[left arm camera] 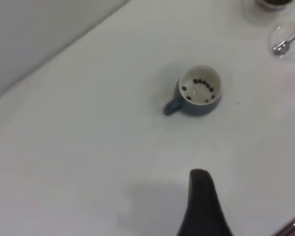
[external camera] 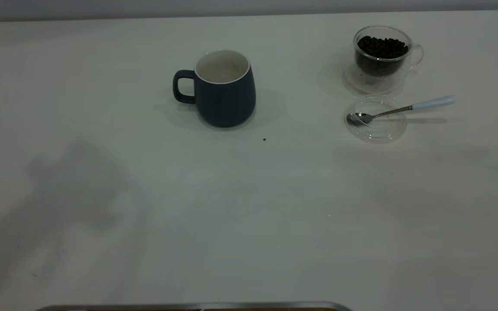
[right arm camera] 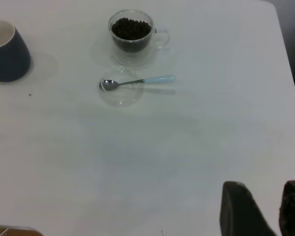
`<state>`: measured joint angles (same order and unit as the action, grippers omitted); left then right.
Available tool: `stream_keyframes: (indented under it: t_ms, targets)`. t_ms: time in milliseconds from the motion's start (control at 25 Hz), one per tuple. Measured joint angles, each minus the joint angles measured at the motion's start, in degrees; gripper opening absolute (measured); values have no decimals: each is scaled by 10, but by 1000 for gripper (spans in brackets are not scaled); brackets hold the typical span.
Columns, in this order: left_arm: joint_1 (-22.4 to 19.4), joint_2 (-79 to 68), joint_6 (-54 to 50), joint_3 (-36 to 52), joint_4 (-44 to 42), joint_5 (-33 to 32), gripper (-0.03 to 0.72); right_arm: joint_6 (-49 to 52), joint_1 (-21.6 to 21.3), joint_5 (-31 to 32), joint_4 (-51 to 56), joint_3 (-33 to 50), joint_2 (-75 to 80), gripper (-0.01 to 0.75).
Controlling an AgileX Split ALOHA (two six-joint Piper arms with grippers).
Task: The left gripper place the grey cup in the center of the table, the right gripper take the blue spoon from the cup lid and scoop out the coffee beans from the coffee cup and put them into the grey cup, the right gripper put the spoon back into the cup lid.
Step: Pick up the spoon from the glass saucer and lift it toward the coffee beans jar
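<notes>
Grey cup (external camera: 224, 88) is sitting upright near desk (external camera: 249, 207) center, handle pointing left, a few coffee beans (left arm camera: 202, 86) lying inside. Coffee cup (external camera: 383, 58) is standing far right, full of beans; cup lid (external camera: 375, 119) just in front, blue spoon (external camera: 400, 109) resting bowl-down in it. Left claw (left arm camera: 201, 206): holding nothing, whether open or closed unclear. Right claw (right arm camera: 263, 209) is hovering, fingers apart, holding nothing.

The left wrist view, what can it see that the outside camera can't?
Only the left wrist view looks down into the grey cup and shows a few coffee beans on its bottom. Only the exterior view shows the whole coffee cup and the blue spoon handle. Both show the grey cup standing on the table.
</notes>
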<state>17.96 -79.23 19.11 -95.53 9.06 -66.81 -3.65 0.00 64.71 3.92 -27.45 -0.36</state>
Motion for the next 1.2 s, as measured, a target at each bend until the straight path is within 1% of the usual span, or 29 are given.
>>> stream_keyframes:
  t_ms: [160, 240, 480, 640, 760, 880, 1040, 1200]
  targets:
    - [0, 81, -52, 106, -1, 0, 588, 0, 0, 0, 0, 0, 0, 238]
    - [0, 124, -61, 178, -1, 0, 588, 0, 0, 0, 0, 0, 0, 238]
    - [0, 247, -90, 437, -3, 0, 588, 0, 0, 0, 0, 0, 0, 238]
    - [0, 325, -112, 567, -15, 12, 588, 0, 0, 0, 0, 0, 0, 238]
    - [0, 383, -119, 627, -45, 33, 588, 0, 0, 0, 0, 0, 0, 238]
    - [0, 444, -146, 663, -67, 39, 588, 0, 0, 0, 0, 0, 0, 238]
    - [0, 518, -182, 677, -91, 35, 588, 0, 0, 0, 0, 0, 0, 238]
    - [0, 586, -191, 677, -96, 34, 588, 0, 0, 0, 0, 0, 0, 238]
